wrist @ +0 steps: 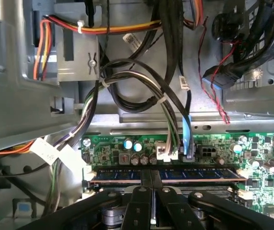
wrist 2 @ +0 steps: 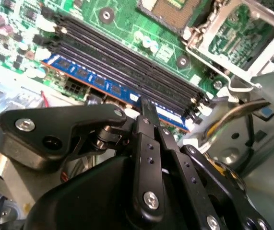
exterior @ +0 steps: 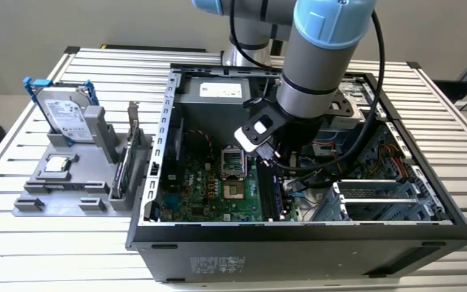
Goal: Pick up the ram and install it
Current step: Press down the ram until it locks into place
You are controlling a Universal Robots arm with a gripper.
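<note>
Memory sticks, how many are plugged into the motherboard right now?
1: the memory stick sits in the slot at the gripper's tip. The neighbouring slots look empty, though the gripper hides part.

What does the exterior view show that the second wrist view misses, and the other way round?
Exterior view: the whole open computer case on a slatted table, the arm reaching into it, and a grey rack at the exterior view's left holding a hard drive.

Second wrist view: a close look at the gripper, shut on the ram, which sits in the outermost of the black memory slots.

Both: the green motherboard and its processor socket.
</note>
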